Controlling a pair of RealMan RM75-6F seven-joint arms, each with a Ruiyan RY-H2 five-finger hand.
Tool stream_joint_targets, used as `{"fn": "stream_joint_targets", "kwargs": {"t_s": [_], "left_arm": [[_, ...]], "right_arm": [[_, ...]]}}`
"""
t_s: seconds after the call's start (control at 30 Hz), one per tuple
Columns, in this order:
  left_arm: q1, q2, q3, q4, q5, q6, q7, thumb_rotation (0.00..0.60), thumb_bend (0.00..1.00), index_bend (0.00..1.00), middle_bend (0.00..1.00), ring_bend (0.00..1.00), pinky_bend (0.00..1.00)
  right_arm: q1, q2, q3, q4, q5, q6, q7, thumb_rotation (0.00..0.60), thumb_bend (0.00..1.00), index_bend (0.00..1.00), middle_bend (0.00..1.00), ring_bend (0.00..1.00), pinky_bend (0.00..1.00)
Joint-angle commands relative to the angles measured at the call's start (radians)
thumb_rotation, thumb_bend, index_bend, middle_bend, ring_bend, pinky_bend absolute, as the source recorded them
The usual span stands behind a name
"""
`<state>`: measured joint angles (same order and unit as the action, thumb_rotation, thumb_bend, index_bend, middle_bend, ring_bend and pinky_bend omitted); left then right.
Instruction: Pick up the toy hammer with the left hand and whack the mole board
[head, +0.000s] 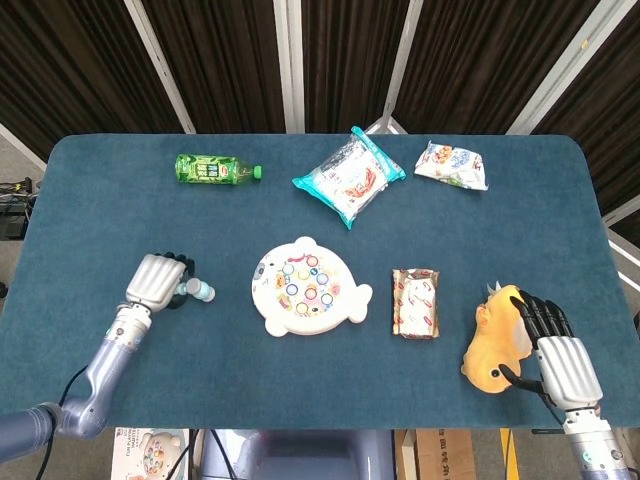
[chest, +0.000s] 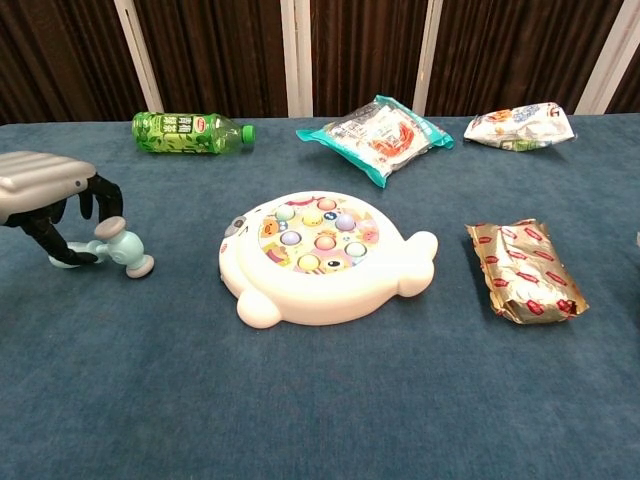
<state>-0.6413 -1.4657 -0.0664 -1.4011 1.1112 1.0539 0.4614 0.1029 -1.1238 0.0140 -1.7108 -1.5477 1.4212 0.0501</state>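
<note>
The toy hammer (chest: 118, 250), pale teal, is at the left of the table, with its head (head: 200, 291) sticking out to the right of my left hand (head: 156, 281). That hand (chest: 48, 190) arches over the handle with thumb and fingers open around it. The head is tipped up, its lower face at the cloth. The white mole board (head: 307, 286) with coloured pegs lies a short way to the right, also visible in the chest view (chest: 320, 255). At the front right, my right hand (head: 556, 358) rests open beside an orange toy (head: 497, 343).
A green bottle (head: 213, 169) lies at the back left. A teal snack bag (head: 350, 176) and a white snack bag (head: 452, 164) are at the back. A foil-wrapped bar (head: 415, 302) sits right of the board. The table's front edge (head: 300, 428) runs just below my right hand.
</note>
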Motion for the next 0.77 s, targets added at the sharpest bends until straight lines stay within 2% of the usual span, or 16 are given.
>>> {"fn": "stream_joint_targets", "kwargs": {"t_s": [0.03,0.13,0.3,0.43,0.53,0.7,0.77], "left_arm": [[0.027,0.053,0.005,-0.051,0.001,0.028,0.001,0.600,0.19,0.24,0.18,0.19,0.27],[0.064,0.117,0.010,-0.123,0.009,0.067,-0.023,0.600,0.14,0.16,0.09,0.12,0.15],[0.144,0.227,0.038,-0.239,0.096,0.193,-0.070,0.600,0.08,0.10,0.01,0.03,0.06],[0.249,0.327,0.107,-0.345,0.203,0.326,-0.111,0.600,0.07,0.03,0.00,0.00,0.03],[0.327,0.366,0.151,-0.397,0.276,0.420,-0.167,0.600,0.07,0.02,0.00,0.00,0.03],[0.452,0.359,0.194,-0.351,0.394,0.597,-0.244,0.600,0.07,0.00,0.00,0.00,0.02],[0.485,0.348,0.207,-0.322,0.419,0.629,-0.269,0.600,0.07,0.00,0.00,0.00,0.02]], "right_arm": [[0.000,0.001,0.000,0.001,-0.002,0.001,0.000,0.600,0.22,0.00,0.00,0.00,0.00],[-0.001,0.000,-0.001,0.003,-0.005,0.004,-0.004,0.600,0.22,0.00,0.00,0.00,0.00],[-0.003,-0.004,0.000,0.018,-0.023,0.021,-0.037,0.600,0.22,0.00,0.00,0.00,0.00],[-0.009,-0.017,0.004,0.037,-0.039,0.048,-0.071,0.600,0.22,0.00,0.00,0.00,0.00],[-0.011,-0.027,0.008,0.049,-0.036,0.057,-0.092,0.600,0.22,0.00,0.00,0.00,0.00],[-0.016,-0.045,0.019,0.070,-0.041,0.083,-0.117,0.600,0.22,0.00,0.00,0.00,0.00],[-0.018,-0.048,0.019,0.074,-0.046,0.092,-0.121,0.600,0.22,0.00,0.00,0.00,0.00]]}}
